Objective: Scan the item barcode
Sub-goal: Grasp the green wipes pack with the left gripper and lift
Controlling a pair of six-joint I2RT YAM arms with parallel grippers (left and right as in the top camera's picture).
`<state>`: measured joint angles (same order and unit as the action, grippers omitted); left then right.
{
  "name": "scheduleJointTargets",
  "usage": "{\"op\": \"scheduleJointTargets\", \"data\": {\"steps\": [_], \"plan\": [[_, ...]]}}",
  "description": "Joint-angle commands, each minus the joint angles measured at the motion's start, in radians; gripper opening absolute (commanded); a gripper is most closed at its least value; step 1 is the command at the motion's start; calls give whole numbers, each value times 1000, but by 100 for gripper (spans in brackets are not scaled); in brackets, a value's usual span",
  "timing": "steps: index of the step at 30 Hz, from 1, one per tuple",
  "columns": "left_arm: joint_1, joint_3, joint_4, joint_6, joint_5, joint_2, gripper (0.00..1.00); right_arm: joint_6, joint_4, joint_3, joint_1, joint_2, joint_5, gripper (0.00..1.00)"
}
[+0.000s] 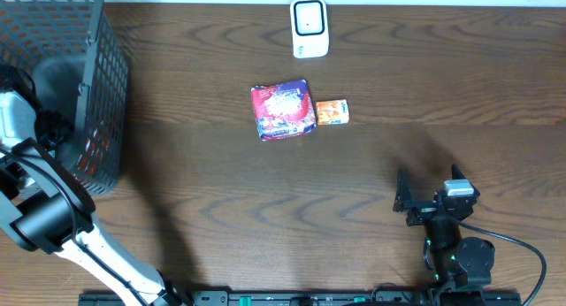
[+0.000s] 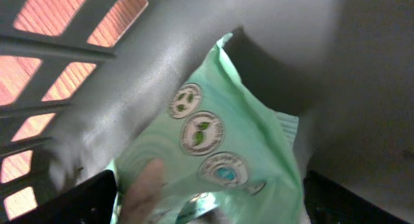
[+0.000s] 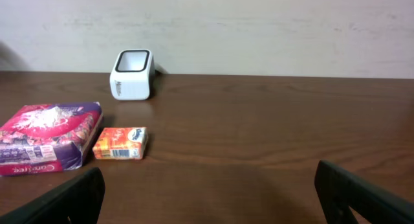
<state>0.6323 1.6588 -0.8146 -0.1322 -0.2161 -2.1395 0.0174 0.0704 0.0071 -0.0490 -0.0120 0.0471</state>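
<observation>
Spread left fingers (image 2: pixel 77 201) straddle a glossy pale-green plastic packet (image 2: pixel 213 140) in the nine-o'clock grey lattice basket (image 1: pixel 102 94); it may slip. Right fingers (image 3: pixel 65 198) spread.

The basket (image 1: pixel 99 94) runs off the overhead view's top and left edges, and the left gripper (image 2: pixel 213 208) inside it can be made out from above; its own camera shows only finger corners at the bottom edge. The green packet (image 2: pixel 220 140) between them is blurred and cropped too, emblems unreadable; whether they touch it cannot be told. Right of the basket, the purple packet (image 3: pixel 45 136) is clipped by the right wrist view's left edge.
</observation>
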Motion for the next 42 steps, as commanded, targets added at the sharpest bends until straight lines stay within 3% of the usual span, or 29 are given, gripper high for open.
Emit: {"op": "scheduleJointTargets", "data": {"steps": [1,3,5,7,9,16,22,32,42], "plan": [[4,-19,-7,4,-10,-29,83,4,4,-1,8,4,-8,99],[4,-21,-7,4,-10,-34,75,4,4,-1,8,4,-8,99],[4,-21,-9,3,-10,-36,45,4,4,-1,8,4,-8,99],[4,-21,-11,-3,-8,-36,22,4,4,-1,8,4,-8,99],[4,-21,-12,-4,-1,-36,8,4,4,-1,8,4,-8,99],[1,-4,-27,-64,64,6,7,4,4,-1,8,4,-8,99],[-12,22,-9,-64,197,157,7,4,4,-1,8,4,-8,99],[-53,22,73,-64,514,449,7,4,4,-1,8,4,-8,99],[-171,22,127,-64,776,533,7,4,4,-1,8,4,-8,99]]}}
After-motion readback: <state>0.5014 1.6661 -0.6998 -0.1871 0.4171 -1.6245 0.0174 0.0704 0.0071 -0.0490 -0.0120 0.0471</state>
